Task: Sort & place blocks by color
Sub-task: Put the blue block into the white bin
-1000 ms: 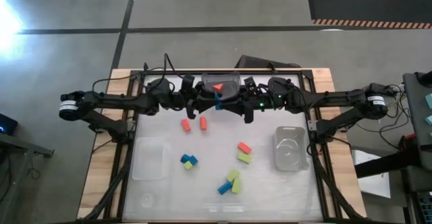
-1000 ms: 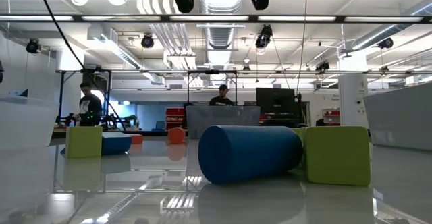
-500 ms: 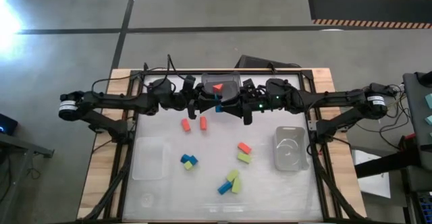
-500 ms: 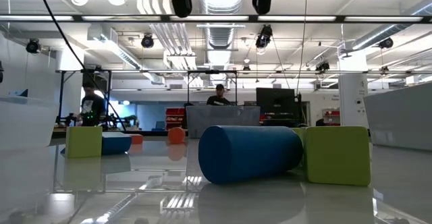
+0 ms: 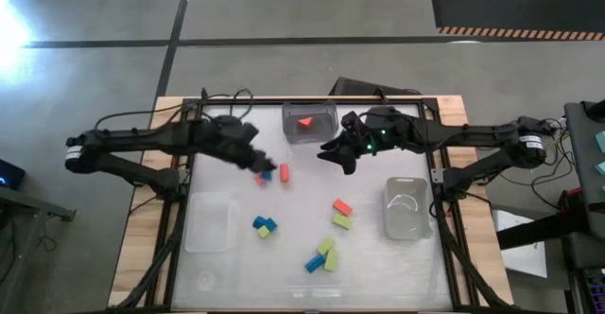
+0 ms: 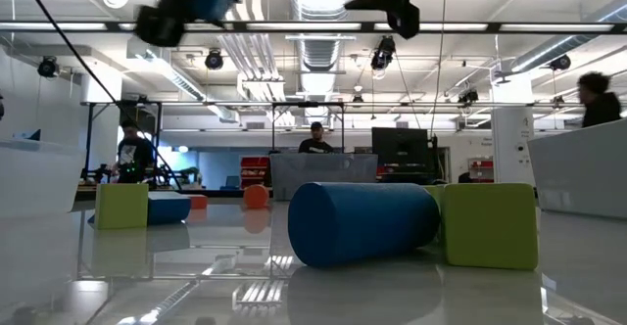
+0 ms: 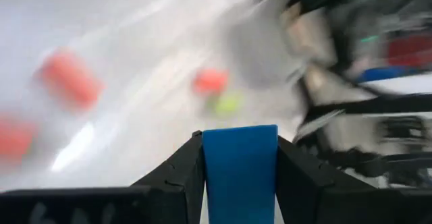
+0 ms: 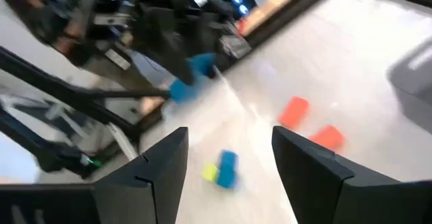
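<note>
My left gripper (image 5: 263, 170) hangs over the table's middle left, shut on a blue block (image 7: 241, 173). My right gripper (image 5: 329, 151) stands open with nothing between its fingers, in the air just near of the far clear bin (image 5: 321, 109), which holds a red wedge (image 5: 305, 122). Two orange-red blocks (image 5: 284, 172) lie flat on the table beside and under my left gripper. A blue and yellow-green pair (image 5: 264, 226), an orange-red block (image 5: 342, 206), a yellow-green block (image 5: 341, 221) and another blue and yellow-green group (image 5: 321, 255) lie nearer the front. My left gripper pinches the blue block by its two opposite side faces (image 7: 206, 170) between the two fingers (image 7: 177, 180). The fingers slant downward from the table's left. The block is lifted clear of the table, and its free end sticks out past the fingertips.
One clear bin (image 5: 208, 221) stands at the near left and another (image 5: 406, 208) at the right. In the low view the front blue block (image 6: 362, 222) and a yellow-green one (image 6: 490, 225) loom close. People stand in the room beyond the table.
Both grippers met at the far bin with the blue block between them. My left gripper has since swung toward the table's left and near side, tipping down and rolling, and carries the blue block. My right gripper has stayed near the bin and tipped slightly downward.
</note>
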